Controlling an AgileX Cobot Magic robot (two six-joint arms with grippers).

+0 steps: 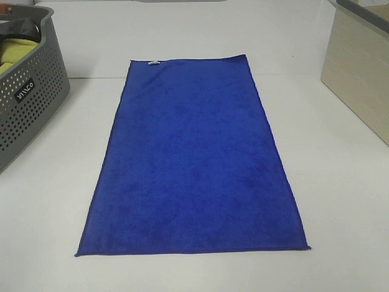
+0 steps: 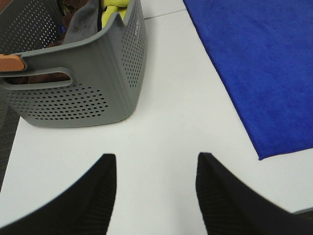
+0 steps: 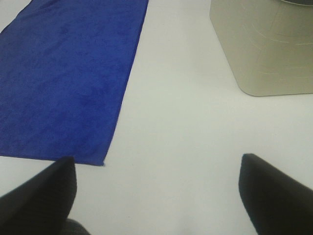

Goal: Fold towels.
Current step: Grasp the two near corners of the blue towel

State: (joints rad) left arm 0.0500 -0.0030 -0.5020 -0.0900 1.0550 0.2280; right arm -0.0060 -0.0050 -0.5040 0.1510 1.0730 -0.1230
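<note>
A royal blue towel [image 1: 191, 161] lies flat and spread out on the white table, long side running away from me, with a small white tag [image 1: 153, 62] on its far short edge. Neither gripper shows in the exterior high view. In the left wrist view my left gripper [image 2: 154, 193] is open and empty above bare table, beside the towel's near left corner [image 2: 259, 157]. In the right wrist view my right gripper [image 3: 159, 193] is open and empty above bare table, beside the towel's near right corner [image 3: 101, 163].
A grey perforated basket [image 1: 27, 91] stands at the left, holding a yellow-green cloth [image 2: 115, 10] and other fabric. A beige box [image 1: 358, 67] stands at the far right. The white table [image 1: 340, 201] surrounds the towel.
</note>
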